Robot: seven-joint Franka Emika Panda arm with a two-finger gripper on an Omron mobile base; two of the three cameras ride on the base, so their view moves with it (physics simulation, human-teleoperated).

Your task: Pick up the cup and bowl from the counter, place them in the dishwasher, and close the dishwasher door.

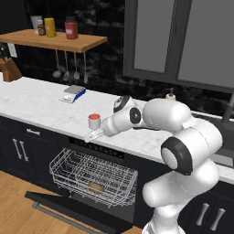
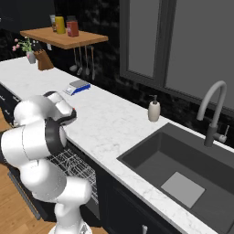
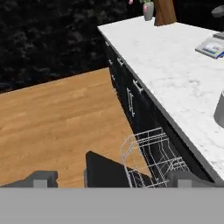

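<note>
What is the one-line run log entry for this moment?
gripper: open, beside cup | cup: on counter | bowl: in dishwasher rack | dishwasher door: open

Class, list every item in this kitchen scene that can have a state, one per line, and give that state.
dishwasher door: dropped open.
wire rack: pulled out over the door.
bowl: lying in the rack.
cup: upright on the counter, not gripped.
gripper: open, empty, beside the cup.
cabinet doors: shut.
faucet: no water visible.
sink: no dishes inside.
</note>
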